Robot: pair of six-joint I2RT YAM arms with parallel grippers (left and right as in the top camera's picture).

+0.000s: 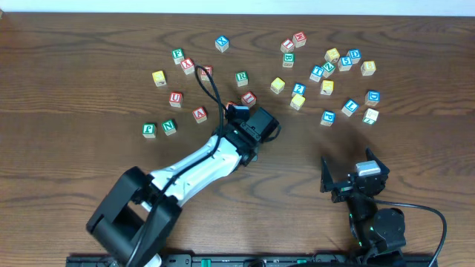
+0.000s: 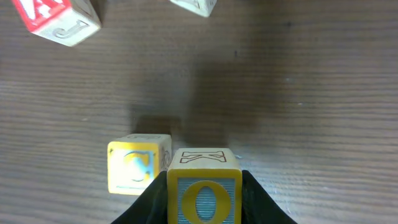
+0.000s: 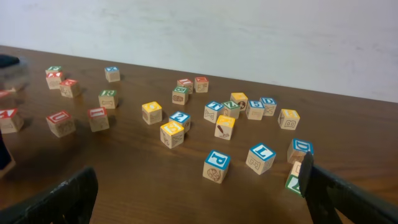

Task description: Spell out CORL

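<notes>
My left gripper (image 2: 204, 208) is shut on a cube with a yellow O on a blue field (image 2: 204, 194), low over the table. A yellow C cube (image 2: 138, 163) rests on the table just left of it, almost touching. From overhead the left gripper (image 1: 261, 124) is at mid-table and hides both cubes. The blue L cube (image 3: 261, 157) lies ahead of my open, empty right gripper (image 3: 196, 186) and also shows overhead (image 1: 350, 107). A green-lettered cube, likely the R (image 1: 242, 77), lies beyond the left gripper. The right gripper (image 1: 347, 172) is near the front right.
Red-lettered cubes (image 1: 249, 97) lie just behind the left gripper; one shows in the left wrist view (image 2: 56, 18). Several more cubes are scattered across the back of the table, with a cluster at the right (image 1: 341, 63). A blue P cube (image 3: 216, 167) lies close to the right gripper.
</notes>
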